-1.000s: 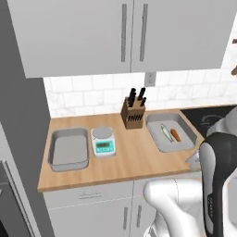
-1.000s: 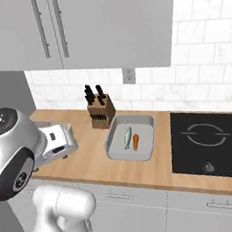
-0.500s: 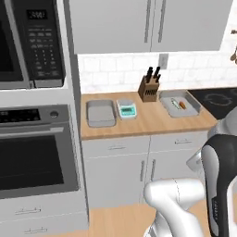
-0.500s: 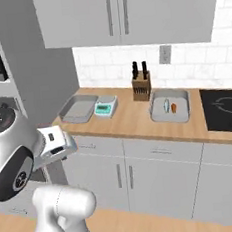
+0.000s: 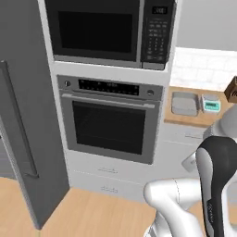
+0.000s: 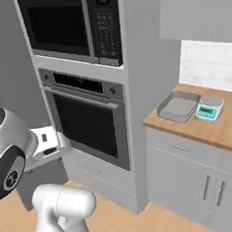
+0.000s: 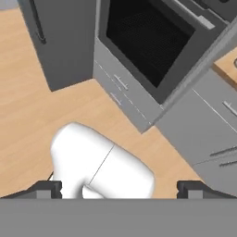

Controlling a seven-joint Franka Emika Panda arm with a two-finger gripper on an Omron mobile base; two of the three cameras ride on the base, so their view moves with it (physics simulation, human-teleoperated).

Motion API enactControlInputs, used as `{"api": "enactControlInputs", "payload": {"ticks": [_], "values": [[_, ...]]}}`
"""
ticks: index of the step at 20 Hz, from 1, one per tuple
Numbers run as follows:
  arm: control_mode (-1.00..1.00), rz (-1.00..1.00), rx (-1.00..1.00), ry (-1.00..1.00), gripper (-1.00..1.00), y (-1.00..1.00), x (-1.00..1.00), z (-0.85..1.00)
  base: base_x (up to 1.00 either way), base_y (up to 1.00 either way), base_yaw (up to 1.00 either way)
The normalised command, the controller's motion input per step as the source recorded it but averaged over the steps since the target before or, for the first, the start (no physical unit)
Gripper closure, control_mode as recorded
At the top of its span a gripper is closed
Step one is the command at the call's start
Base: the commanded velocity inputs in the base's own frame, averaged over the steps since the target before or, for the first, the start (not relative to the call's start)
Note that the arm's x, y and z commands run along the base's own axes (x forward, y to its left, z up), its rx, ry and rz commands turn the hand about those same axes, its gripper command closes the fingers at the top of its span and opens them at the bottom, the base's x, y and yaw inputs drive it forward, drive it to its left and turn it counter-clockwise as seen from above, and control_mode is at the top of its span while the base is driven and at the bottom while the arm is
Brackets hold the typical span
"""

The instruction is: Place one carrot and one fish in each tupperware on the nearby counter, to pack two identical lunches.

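One grey tupperware (image 5: 184,103) lies on the light wooden counter (image 5: 194,119) at the right, and looks empty. The right base view has that tupperware (image 6: 177,106) on the counter (image 6: 229,127) too. The carrot and the fish are out of view. In the hand view my gripper (image 7: 120,189) is open, its dark fingertips (image 7: 46,189) wide apart with nothing between them. It points down at the plank floor in front of the oven, well away from the counter.
A wall oven (image 5: 111,125) with a microwave (image 5: 106,30) above it stands left of the counter. A tall grey fridge (image 5: 23,115) is further left. A white scale (image 6: 208,110) sits beside the tray, a knife block (image 5: 231,89) at the edge. Drawers (image 7: 120,88) lie below the oven.
Both base views have shifted: the base has drawn back and swung left. The counter now sits at the right edge, and the tray holding the carrot and fish has left view. The gripper stays open.
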Motion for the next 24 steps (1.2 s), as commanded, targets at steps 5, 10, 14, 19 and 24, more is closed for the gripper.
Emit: {"api": "enactControlInputs", "payload": {"ticks": [5,10,14,19,24], "values": [[1.00,0.00,0.00,0.00,-1.00,0.00,0.00,0.00,-0.49,1.00,0.56],[1.00,0.00,0.00,0.00,-1.00,0.00,0.00,0.00,-0.89,1.00,0.45],[1.00,0.00,0.00,0.00,-1.00,0.00,0.00,0.00,-0.70,1.00,0.44],[1.00,0.00,0.00,0.00,-1.00,0.00,0.00,0.00,-0.16,1.00,0.62],[1.00,0.00,0.00,0.00,-1.00,0.00,0.00,0.00,0.00,1.00,0.59]]}}
